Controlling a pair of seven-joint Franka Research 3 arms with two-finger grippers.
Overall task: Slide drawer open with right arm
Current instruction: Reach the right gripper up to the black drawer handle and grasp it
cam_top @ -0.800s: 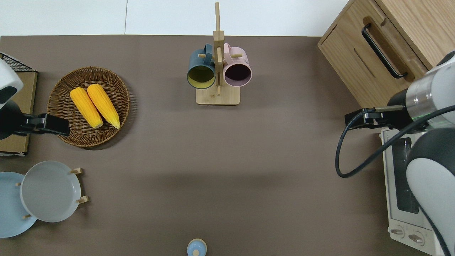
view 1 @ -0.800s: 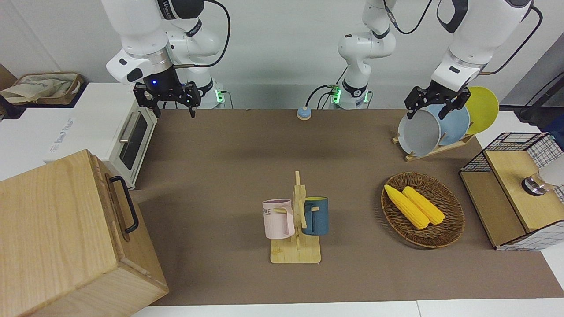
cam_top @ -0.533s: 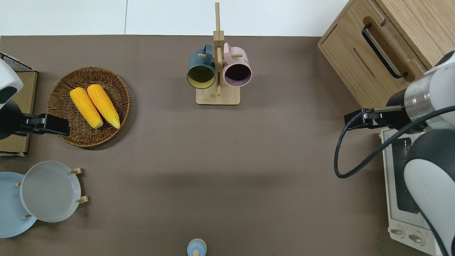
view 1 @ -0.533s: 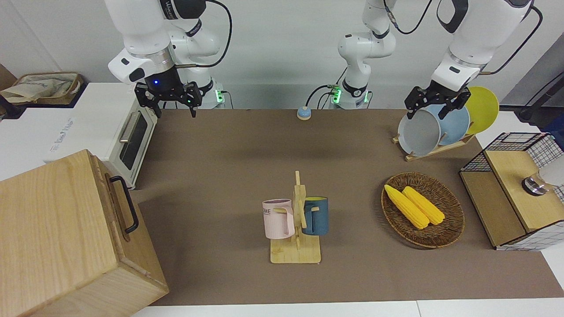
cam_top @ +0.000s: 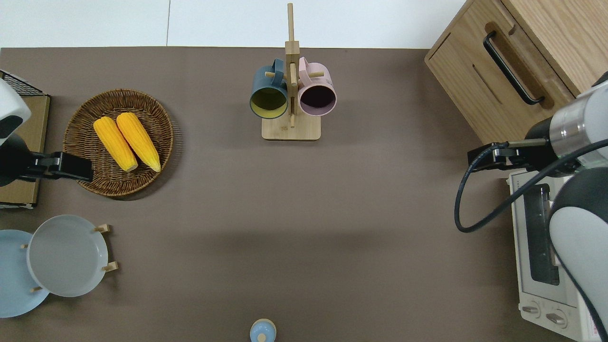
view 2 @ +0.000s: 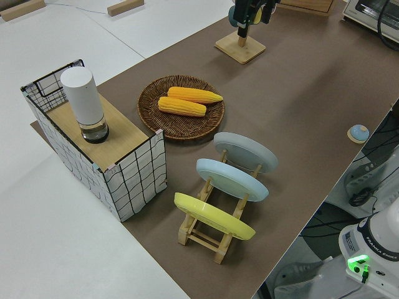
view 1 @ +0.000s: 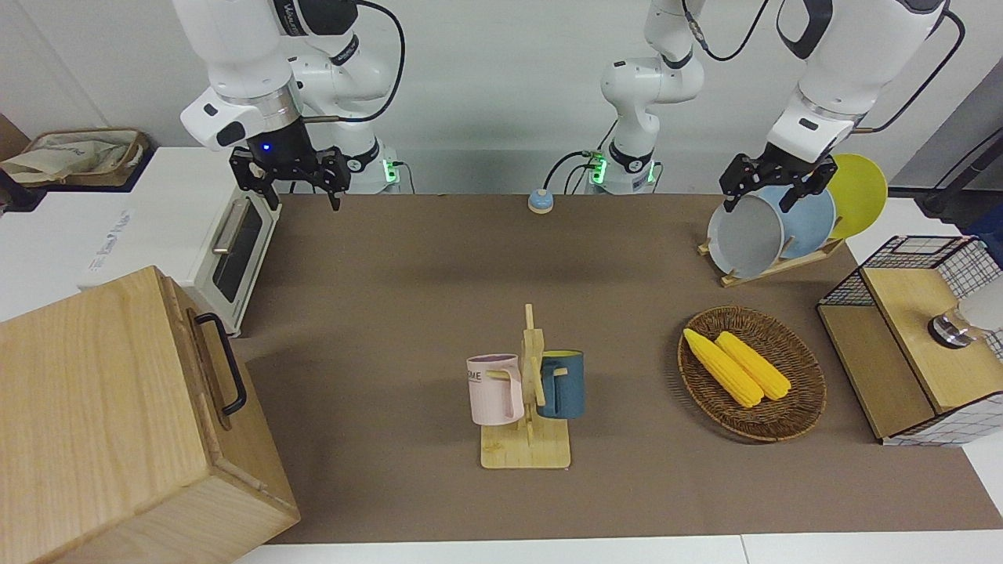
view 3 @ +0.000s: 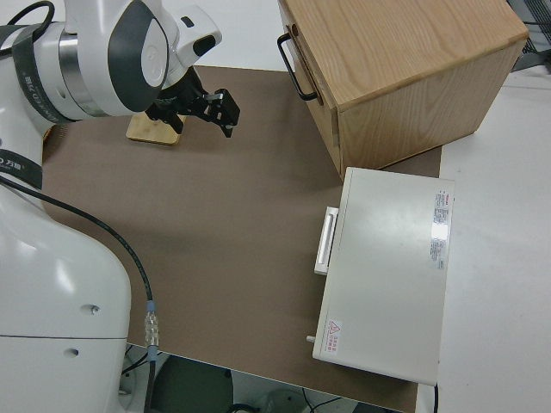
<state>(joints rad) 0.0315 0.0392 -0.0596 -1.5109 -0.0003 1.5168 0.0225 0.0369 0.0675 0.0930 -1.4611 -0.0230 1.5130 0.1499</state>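
The right gripper (view 1: 294, 182) hung wide open and empty over the bench (cam_top: 332, 213), near the oven (cam_top: 541, 247), well apart from the shut drawer (cam_top: 498, 80). The left arm was parked.

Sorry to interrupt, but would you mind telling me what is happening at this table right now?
The right gripper is in the air with its fingers open and holding nothing, near the corner of the white toaster oven. It has not yet touched the black handle of the wooden cabinet's drawer, which looks shut. The left arm is parked.
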